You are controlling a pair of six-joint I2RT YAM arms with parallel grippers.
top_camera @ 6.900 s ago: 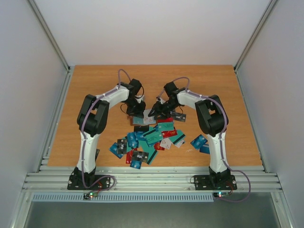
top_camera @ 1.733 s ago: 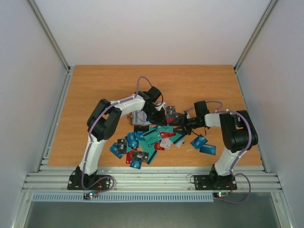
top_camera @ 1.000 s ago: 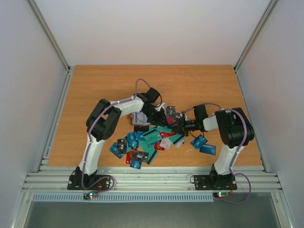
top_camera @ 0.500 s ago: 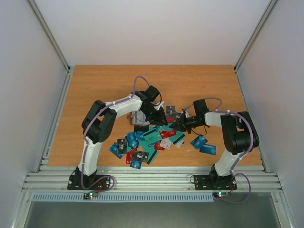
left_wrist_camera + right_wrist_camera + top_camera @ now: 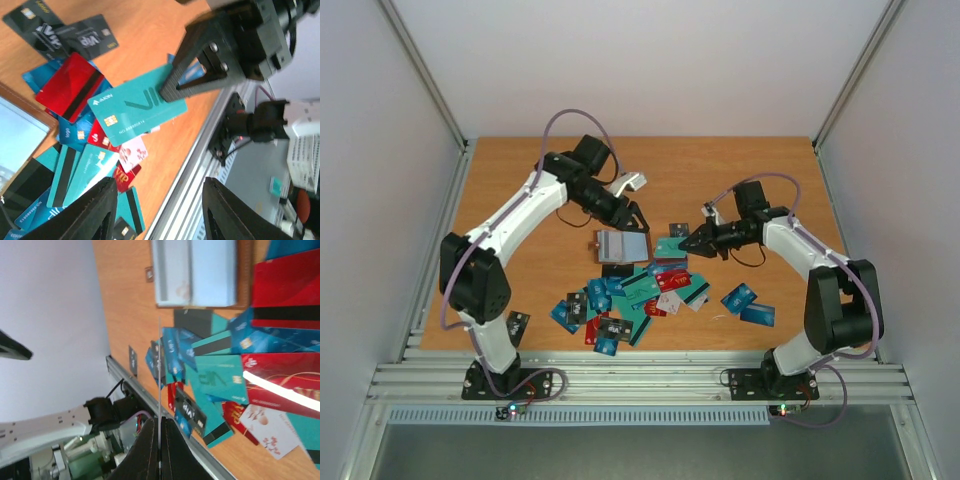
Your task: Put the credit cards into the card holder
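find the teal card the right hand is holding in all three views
top external: teal card mid-table, pinched by the right hand.
left wrist: centre, face showing.
right wrist: edge-on, a thin vertical line at centre.
shared landmark: card holder, lying open.

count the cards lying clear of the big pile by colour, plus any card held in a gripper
blue cards: 2
black card: 1
teal card, held in the right gripper: 1
total: 4
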